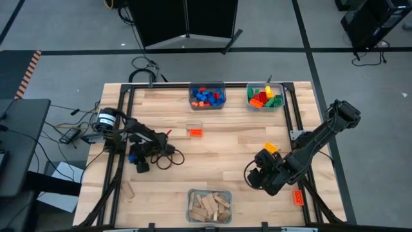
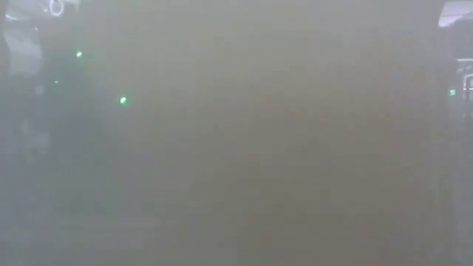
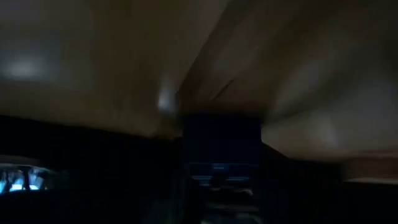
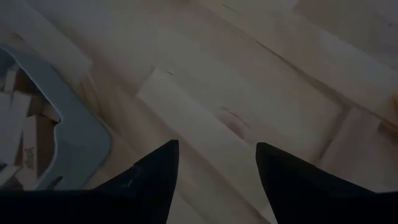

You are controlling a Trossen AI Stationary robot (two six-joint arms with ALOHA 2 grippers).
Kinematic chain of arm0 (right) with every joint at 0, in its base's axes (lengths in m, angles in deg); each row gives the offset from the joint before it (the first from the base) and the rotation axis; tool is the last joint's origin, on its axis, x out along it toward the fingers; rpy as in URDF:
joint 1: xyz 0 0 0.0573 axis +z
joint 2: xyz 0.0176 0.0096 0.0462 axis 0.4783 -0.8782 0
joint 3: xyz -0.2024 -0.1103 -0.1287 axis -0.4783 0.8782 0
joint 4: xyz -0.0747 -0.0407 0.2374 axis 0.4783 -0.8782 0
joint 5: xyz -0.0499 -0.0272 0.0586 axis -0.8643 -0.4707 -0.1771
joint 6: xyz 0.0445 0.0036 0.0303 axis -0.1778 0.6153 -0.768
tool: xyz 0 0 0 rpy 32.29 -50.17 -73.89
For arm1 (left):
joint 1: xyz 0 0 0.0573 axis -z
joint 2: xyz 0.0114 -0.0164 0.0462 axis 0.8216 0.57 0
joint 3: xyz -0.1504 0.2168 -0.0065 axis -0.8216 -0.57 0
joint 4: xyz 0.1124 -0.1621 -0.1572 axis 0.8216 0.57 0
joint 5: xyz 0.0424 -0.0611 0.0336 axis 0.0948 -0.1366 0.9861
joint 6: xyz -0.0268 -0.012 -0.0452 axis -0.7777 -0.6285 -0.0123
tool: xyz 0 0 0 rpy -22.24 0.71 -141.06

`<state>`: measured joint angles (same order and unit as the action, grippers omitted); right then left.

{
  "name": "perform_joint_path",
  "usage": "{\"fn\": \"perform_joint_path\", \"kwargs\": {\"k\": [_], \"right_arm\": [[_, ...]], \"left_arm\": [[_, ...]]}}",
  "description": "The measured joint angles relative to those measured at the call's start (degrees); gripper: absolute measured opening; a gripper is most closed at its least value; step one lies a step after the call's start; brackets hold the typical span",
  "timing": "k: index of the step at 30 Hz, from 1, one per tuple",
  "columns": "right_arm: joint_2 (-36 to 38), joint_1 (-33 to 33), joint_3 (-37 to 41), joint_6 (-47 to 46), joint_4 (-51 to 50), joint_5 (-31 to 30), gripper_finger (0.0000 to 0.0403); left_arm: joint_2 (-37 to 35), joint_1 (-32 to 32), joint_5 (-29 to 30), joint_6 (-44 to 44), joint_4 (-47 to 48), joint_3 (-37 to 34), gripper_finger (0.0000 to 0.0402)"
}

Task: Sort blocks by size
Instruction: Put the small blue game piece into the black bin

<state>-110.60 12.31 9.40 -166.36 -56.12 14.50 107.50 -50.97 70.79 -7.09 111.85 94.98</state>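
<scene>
Right gripper (image 4: pixel 214 163) parted and empty over bare table (image 1: pixel 225 151), beside bin of wooden blocks (image 1: pixel 209 206). Left gripper (image 1: pixel 140 162) low at table's left — finger state unclear. Orange brick (image 1: pixel 196 132) mid-table.

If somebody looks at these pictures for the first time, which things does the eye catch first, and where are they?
First come the two bright bins at the table's far edge: one with blue bricks, one with red, green and yellow bricks, against a bin of tan wooden blocks at the near edge. A lone orange brick lies mid-table. The right gripper hovers open over bare wood near the wooden-block bin; the left gripper is low at the table's left side.
</scene>
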Motion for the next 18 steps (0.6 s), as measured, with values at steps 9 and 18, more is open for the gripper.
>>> {"fn": "perform_joint_path", "kwargs": {"k": [9, 18], "right_arm": [[0.0, 0.0, 0.0, 4.7, 0.2, 0.7, 0.0228], [0.0, -2.7, 0.1, 6.6, 0.2, 0.7, 0.0220]], "left_arm": [[-3.6, -0.4, 5.4, -0.2, 1.0, 15.8, 0.0142], [-5.2, -10.2, 13.9, 9.1, -2.7, 36.9, 0.0142]]}}
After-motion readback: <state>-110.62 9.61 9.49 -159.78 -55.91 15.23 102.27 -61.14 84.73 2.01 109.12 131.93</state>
